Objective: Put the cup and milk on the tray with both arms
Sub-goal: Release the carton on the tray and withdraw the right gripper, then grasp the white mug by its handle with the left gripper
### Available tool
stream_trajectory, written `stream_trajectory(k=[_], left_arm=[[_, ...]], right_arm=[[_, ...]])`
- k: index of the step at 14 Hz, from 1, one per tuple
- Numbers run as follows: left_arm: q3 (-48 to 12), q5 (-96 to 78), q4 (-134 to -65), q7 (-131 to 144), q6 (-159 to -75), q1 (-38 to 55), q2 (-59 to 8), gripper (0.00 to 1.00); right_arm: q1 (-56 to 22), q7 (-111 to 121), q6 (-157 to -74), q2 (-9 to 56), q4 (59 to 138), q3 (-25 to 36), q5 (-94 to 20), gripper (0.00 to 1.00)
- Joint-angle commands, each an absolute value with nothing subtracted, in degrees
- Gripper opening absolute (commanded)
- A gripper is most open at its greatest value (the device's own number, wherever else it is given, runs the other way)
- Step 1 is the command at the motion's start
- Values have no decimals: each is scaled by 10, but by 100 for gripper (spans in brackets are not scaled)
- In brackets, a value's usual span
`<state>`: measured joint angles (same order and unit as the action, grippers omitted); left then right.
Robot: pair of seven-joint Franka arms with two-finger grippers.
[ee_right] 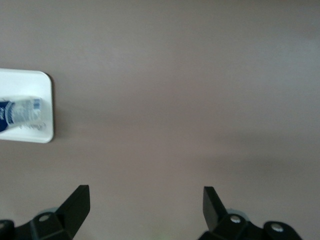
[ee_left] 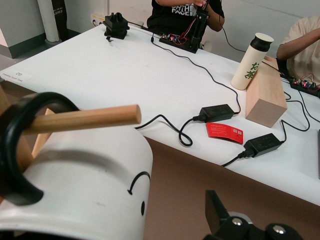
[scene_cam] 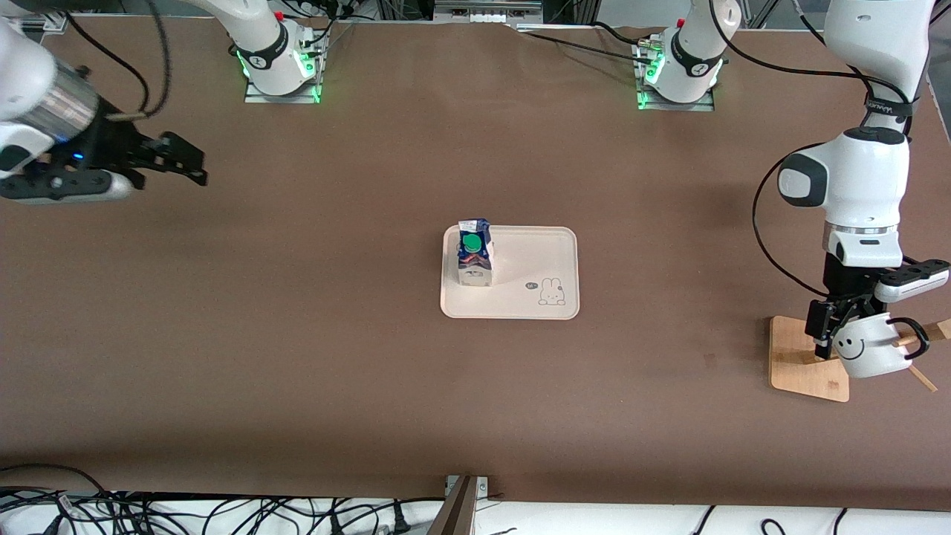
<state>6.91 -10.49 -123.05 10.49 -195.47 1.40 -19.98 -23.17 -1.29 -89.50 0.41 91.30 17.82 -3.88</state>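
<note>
One white cup (scene_cam: 871, 346) with a black smiley face and black loop handle is hung on a peg of the wooden rack (scene_cam: 806, 360) at the left arm's end of the table, with the left gripper (scene_cam: 836, 327) spread wide around its body. Farther from the front camera, at mid-table, the blue-and-white, green-capped milk (scene_cam: 474, 253) stands upright on the cream tray (scene_cam: 535, 256), whose small lettering beside a rabbit drawing cannot be read. Over bare table at the right arm's end, well apart from the tray, the right gripper (scene_cam: 186, 160) is held spread and empty.

Even, bright overhead light; soft shadows on the brown table (scene_cam: 334, 357); the right wrist view is motion-blurred, with the milk (ee_right: 17, 114) smeared.
</note>
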Motion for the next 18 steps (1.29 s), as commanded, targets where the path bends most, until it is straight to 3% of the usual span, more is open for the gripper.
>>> stream_trajectory(k=[1,3,8,10,11,12,15,18], left_arm=[[69,-113,-1209,91,-1957,15,-207,100],[69,-113,-1209,91,-1957,15,-207,100],[69,-113,-1209,91,-1957,15,-206,100],[69,-113,-1210,91,-1956,15,-206,67],[69,-113,-1211,91,-1956,16,-205,56],[69,-113,-1210,91,-1956,17,-204,47],[69,-113,-1210,91,-1956,18,-204,38],[69,-113,-1211,91,-1956,19,-204,5]], right_arm=[[-150,50,-892,-16,937,127,-27,100],[-78,53,-892,-18,936,48,-9,100],[-79,27,-884,-18,933,39,-6,100],[-79,20,-888,-16,925,39,-5,100],[-80,20,-884,-13,917,40,-4,100],[-79,25,-885,-11,908,41,-6,100],[-79,26,-886,-11,899,40,3,100],[-78,25,-889,-4,898,41,4,100]])
